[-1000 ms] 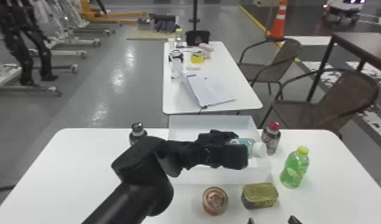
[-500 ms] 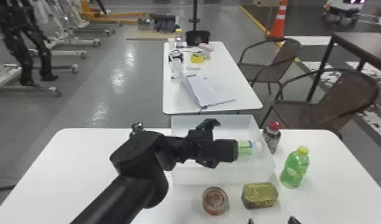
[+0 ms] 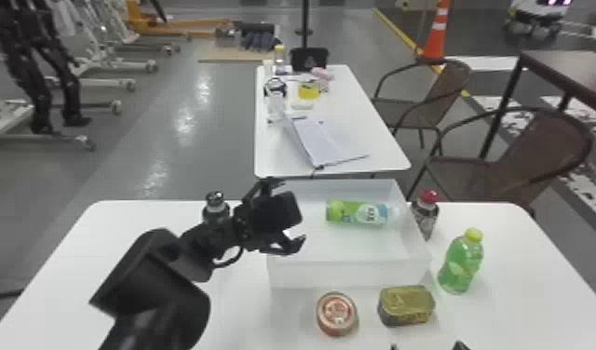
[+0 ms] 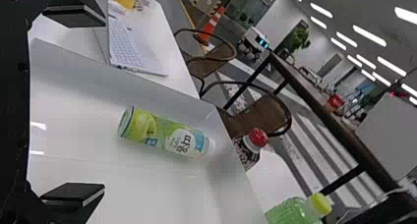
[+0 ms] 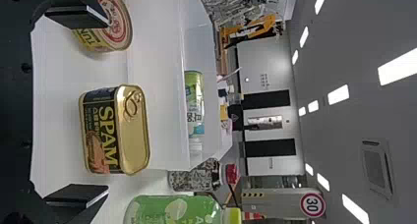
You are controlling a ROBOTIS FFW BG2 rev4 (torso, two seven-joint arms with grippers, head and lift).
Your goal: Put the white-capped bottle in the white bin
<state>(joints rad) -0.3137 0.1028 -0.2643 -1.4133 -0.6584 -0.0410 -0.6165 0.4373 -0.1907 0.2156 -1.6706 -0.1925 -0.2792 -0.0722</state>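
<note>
The white-capped bottle (image 3: 357, 213) is lying on its side inside the white bin (image 3: 348, 272), its cap pointing toward the robot's right and sitting close to that side wall. The left gripper (image 3: 291, 214) is hanging at the bin's left side, and its two fingers are standing wide apart with nothing between them; in the left wrist view the bottle is lying beyond them. The right gripper (image 3: 427, 346) is poking in at the bottom edge of the head view, its fingers spread as well and holding nothing. On the counter (image 3: 511, 260), a red-capped dark bottle (image 3: 425, 216) is standing just beside the bin's right wall, and a green bottle (image 3: 461, 265) with a yellow cap is standing nearer the robot, to the right of the bin. In front of the bin, a round tin (image 3: 337, 314) is sitting to the left of a rectangular tin (image 3: 406, 305), the two apart from each other. Another dark bottle (image 3: 215, 207) is standing left of the bin, partly hidden by the left arm (image 3: 162, 274). Beyond the counter, an open laptop (image 3: 325, 139) is resting on a farther white table (image 3: 357, 116).
</note>
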